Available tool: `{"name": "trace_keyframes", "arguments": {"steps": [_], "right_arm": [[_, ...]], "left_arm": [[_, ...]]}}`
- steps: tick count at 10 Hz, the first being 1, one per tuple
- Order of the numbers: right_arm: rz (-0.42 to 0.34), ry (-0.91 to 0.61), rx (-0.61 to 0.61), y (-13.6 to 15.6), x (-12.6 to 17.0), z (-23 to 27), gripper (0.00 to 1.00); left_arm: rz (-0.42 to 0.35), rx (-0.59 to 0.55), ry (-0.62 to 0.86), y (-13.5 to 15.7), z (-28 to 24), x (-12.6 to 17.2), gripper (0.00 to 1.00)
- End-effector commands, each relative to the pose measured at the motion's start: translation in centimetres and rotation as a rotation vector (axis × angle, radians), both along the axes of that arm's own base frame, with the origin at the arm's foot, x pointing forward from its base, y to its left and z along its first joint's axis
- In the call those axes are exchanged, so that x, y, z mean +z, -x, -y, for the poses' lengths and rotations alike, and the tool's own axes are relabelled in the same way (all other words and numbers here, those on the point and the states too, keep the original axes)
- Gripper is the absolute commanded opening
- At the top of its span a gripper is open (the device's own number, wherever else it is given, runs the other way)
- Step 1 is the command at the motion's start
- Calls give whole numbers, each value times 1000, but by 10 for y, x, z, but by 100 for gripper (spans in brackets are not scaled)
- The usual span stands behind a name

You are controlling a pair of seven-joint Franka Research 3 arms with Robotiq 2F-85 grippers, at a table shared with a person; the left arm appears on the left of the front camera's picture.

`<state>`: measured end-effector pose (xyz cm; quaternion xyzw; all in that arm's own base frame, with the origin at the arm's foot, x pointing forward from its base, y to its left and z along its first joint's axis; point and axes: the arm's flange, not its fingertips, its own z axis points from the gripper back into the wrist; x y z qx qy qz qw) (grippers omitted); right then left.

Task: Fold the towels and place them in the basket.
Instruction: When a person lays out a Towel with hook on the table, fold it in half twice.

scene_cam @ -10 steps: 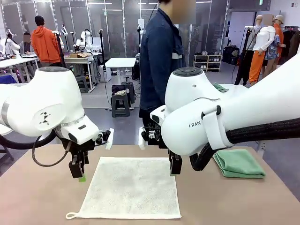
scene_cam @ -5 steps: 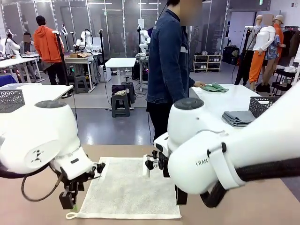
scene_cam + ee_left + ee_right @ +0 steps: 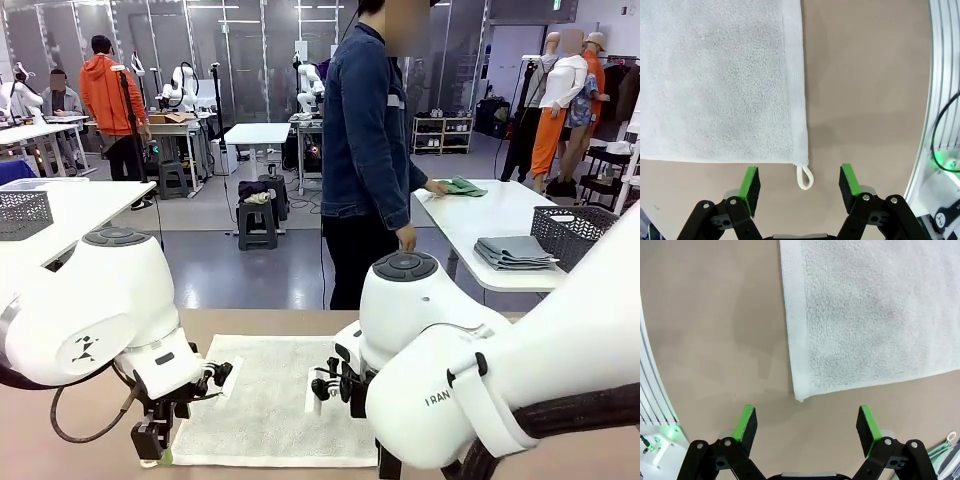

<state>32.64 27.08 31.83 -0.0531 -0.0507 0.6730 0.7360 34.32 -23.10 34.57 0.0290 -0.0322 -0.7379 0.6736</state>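
Currently: off-white rectangular terry towel, spread flat on the brown bench. Left gripper, jaws wide apart and empty, above the towel's corner, its white loop between the fingers. Right gripper, likewise spread and empty, above another corner. Mint green towel, edge only, lying nearby.

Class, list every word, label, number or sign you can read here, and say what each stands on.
"RAN": on the right arm's white casing; letters around it unclear.
Left arm's casing: a symbol, no letters.
Green ceiling sign: too small to read.
Off-white towel: no print.
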Motion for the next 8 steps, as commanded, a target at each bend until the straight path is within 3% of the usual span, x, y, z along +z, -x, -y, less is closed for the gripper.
{"name": "trace_keyframes", "arguments": {"steps": [1,2,3,4,8], "right_arm": [[-28,-41,4,-6,-7,-5,100],[-37,-57,7,-10,-9,-5,100],[-25,-59,-21,-15,-8,-4,100],[-17,-15,-5,-3,-9,-3,100],[-25,-8,-3,-9,-15,-7,100]], "left_arm": [[1,-21,42,20,-17,-15,81],[3,-22,49,18,-16,-14,81],[-7,72,37,13,-14,-9,81],[-3,0,6,0,1,-2,81],[-34,27,15,-7,1,-10,81]]}}
